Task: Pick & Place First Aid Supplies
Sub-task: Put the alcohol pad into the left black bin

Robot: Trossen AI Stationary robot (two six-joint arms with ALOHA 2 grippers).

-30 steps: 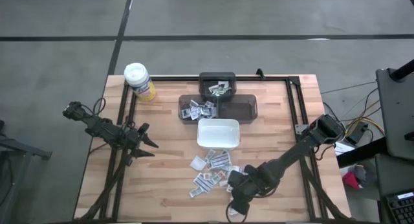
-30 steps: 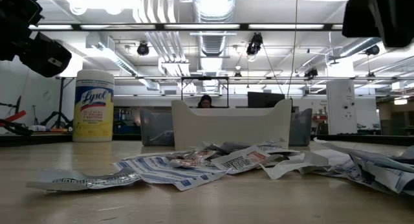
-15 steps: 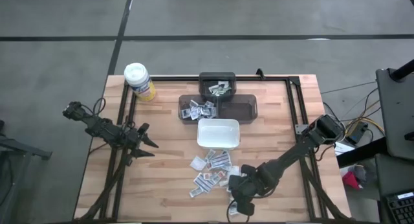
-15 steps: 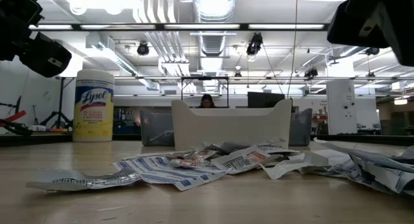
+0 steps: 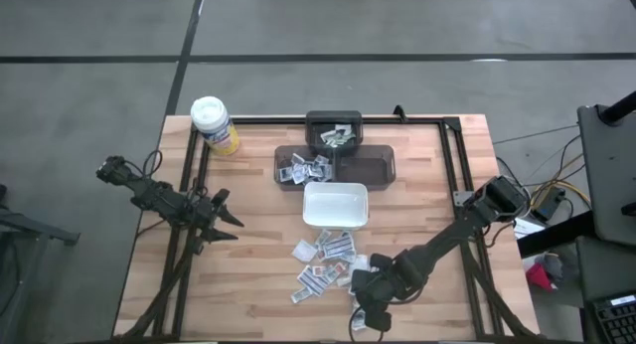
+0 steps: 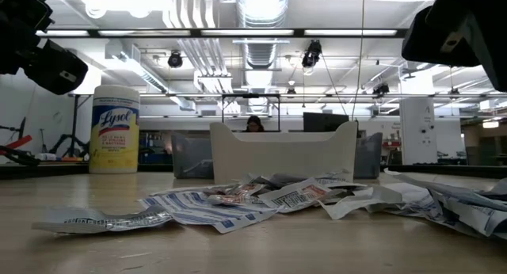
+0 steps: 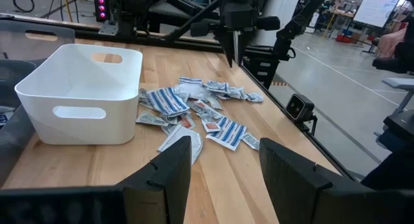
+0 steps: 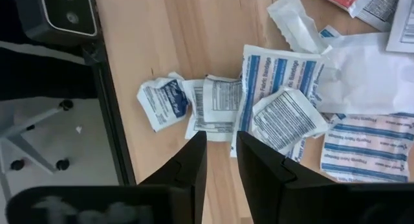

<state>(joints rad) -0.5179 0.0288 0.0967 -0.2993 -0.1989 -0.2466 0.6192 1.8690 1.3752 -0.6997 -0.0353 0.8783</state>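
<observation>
The first aid packets [image 5: 323,262] lie loose in a flat pile on the wooden table, between the white dish [image 5: 335,205] and the near edge. They also show in the left wrist view as packets [image 7: 200,111] and in the low view as packets [image 6: 253,199]. My right gripper [image 5: 364,286] hangs above the pile's near right end, pointing straight down. Its fingers are open by a narrow gap over crumpled blue-printed packets [image 8: 220,107], clear of them; the left wrist view shows this right gripper [image 7: 233,56] above the pile. My left gripper [image 5: 231,223] waits open at the table's left side.
Three dark bins [image 5: 333,135] sit past the dish, two holding packets. A yellow canister [image 5: 214,123] with a white lid stands at the far left corner. A black rail [image 8: 107,88] and a small camera [image 8: 58,13] run along the near edge beside the pile.
My right gripper has come down a little over the pile's near right end; its dark body sits lower in the low view than a second ago. The packets and my left arm have kept still.
</observation>
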